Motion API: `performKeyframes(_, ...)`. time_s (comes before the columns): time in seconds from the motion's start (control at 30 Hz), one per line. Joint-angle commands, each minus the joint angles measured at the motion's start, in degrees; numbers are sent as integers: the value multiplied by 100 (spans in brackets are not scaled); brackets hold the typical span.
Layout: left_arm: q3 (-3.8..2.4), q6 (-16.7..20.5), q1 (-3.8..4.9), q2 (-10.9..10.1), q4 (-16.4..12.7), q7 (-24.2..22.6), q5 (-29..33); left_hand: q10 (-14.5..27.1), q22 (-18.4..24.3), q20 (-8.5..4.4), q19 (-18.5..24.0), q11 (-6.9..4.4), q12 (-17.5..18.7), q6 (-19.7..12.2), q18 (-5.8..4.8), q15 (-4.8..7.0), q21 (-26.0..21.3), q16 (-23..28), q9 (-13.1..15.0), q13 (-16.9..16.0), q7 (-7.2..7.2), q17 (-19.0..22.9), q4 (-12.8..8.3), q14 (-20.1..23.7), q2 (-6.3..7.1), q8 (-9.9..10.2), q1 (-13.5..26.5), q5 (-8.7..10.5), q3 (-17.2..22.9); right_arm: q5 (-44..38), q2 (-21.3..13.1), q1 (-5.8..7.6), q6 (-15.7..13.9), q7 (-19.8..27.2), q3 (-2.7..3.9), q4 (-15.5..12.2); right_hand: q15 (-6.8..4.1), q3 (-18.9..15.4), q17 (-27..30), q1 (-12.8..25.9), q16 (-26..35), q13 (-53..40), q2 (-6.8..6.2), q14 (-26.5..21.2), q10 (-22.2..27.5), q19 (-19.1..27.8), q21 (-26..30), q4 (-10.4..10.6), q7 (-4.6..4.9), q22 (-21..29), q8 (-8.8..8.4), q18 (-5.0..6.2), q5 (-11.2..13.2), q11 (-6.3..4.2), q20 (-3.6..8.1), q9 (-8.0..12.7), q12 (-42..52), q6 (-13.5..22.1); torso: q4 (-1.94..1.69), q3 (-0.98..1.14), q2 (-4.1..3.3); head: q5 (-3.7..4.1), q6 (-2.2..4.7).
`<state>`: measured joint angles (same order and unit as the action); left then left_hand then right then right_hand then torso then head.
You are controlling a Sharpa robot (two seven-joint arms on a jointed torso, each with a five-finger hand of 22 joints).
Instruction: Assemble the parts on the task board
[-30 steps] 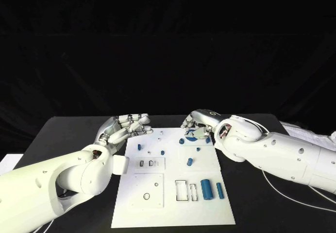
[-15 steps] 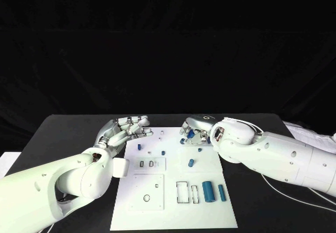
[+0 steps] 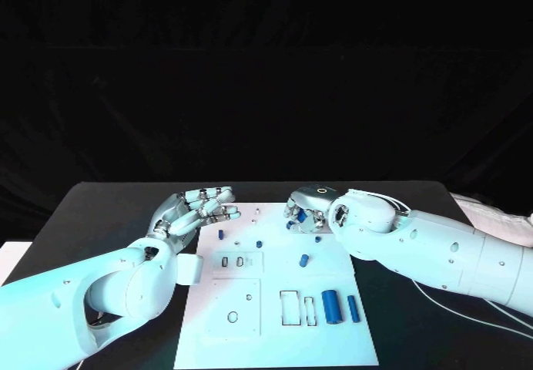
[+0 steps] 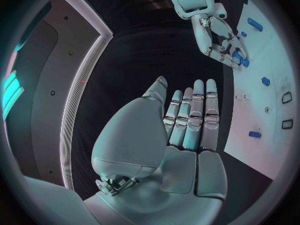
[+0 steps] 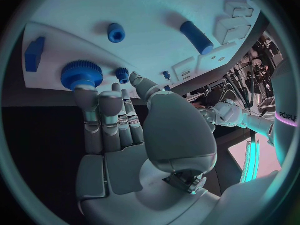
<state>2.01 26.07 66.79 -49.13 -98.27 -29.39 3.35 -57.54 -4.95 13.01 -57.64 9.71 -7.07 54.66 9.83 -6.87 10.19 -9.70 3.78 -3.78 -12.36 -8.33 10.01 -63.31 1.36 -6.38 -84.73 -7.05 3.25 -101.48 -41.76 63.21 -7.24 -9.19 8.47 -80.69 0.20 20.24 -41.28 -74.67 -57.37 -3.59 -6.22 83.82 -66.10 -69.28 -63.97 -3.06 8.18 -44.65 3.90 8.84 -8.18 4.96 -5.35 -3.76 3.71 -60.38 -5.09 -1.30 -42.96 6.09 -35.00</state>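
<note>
Head view shows the white flat task board (image 3: 278,308) lying in the middle of the black worktop (image 3: 100,208), and the right robot hand (image 3: 308,208) hangs over its far edge, at about one o'clock from the board centre. I judge that the step in hand is to take the round blue toothed gear part (image 5: 82,74) which sits there.

In the right wrist view the fingertips (image 5: 85,96) of this robot hand reach the gear and seem to touch its rim. The fingers lie close side by side, bent at the tips, and the thumb stands apart from them. I cannot tell if the gear is really pinched; it looks more like a first contact than a firm hold.

To do this step well, the thumb should come to the opposite side of the gear before any lifting, so that the part does not slip away over the smooth board. The move should be slow, because a small blue peg (image 5: 122,75) and a blue round knob (image 5: 116,32) stand near and can be pushed. The gear should stay level when it goes on its place.

The left robot hand (image 3: 203,206) floats above the board's far left corner, at about eleven o'clock. It holds nothing; its fingers are stretched out, close together, with the palm turned inward.

A long blue cylinder part (image 3: 330,306) lies at the near right of the board, at about five o'clock.
</note>
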Motion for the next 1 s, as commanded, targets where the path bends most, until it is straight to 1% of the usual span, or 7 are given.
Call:
performKeyframes(0.03,-6,-18,9,10,-6,-75,42,-13,7,11,-35,8,25,11,65,-2,-23,18,-9,7,-37,-6,-25,-58,-43,37,0,5,-1,-178,25,-2,123,-69,-3,41,-14,30,-47,-58,-59,-4,29,138,-29,-50,-55,58,-16,-44,-10,-79,30,-7,-1,-10,-9,-26,-21,-5,-24,3,-11)
performKeyframes(0.2,-6,-14,9,11,10,-76,73,-15,8,10,-40,9,27,13,66,-2,-25,19,-9,7,-38,-9,-28,-64,-46,40,-1,5,-1,-183,61,-4,151,-66,-6,93,-15,78,-81,-69,-110,-5,52,128,-62,-61,-117,100,-11,-114,-4,-87,53,-13,2,-13,-7,-59,-32,-9,-38,34,-48)
performKeyframes(0.43,-6,-17,9,8,21,-62,91,-15,8,10,-40,9,27,13,66,-2,-25,19,-9,7,-38,-9,-28,-64,-46,40,-1,5,-1,-185,69,-6,215,-68,-10,100,-52,210,-404,-131,-405,-14,86,157,-218,-184,-361,163,-44,-446,36,-134,109,-54,20,-38,13,-214,-43,-12,-52,24,-78)
performKeyframes(0.53,-6,-23,9,11,27,-56,93,-15,8,10,-40,9,27,13,66,-2,-25,19,-9,7,-38,-9,-28,-64,-46,40,-1,5,-1,-187,68,-7,231,-62,-11,98,-91,312,-680,-201,-641,-23,129,194,-367,-319,-570,172,-83,-757,79,-184,194,-98,43,-66,29,-357,-55,-17,-55,41,-88)
performKeyframes(0.63,-6,-26,9,14,31,-51,94,-17,10,9,-49,9,31,15,66,0,-27,21,-9,6,-40,-13,-33,-73,-49,44,-2,5,-2,-202,69,-8,233,-49,-11,96,-113,435,-761,-283,-737,-23,206,191,-462,-367,-674,169,-110,-892,92,-204,406,-126,67,-85,20,-442,-62,-15,-62,54,-93)
performKeyframes(0.73,-6,-27,9,16,34,-49,94,-17,10,9,-49,9,31,15,66,0,-27,21,-9,6,-40,-13,-33,-73,-49,44,-2,5,-2,-216,71,-9,210,-45,-11,92,-123,493,-801,-311,-784,-23,238,183,-510,-389,-728,173,-121,-967,99,-215,472,-144,74,-96,14,-490,-70,-18,-65,55,-98)
performKeyframes(1.0,-6,-27,9,14,33,-44,95,-17,11,9,-52,10,33,15,66,0,-28,22,-9,7,-40,-15,-36,-76,-49,46,-3,5,-3,-227,75,-10,-256,-56,-11,58,-137,592,-926,-347,-909,-26,279,181,-609,-431,-835,183,-125,-1115,106,-237,499,-163,90,-121,7,-574,-87,-21,-75,72,-87)
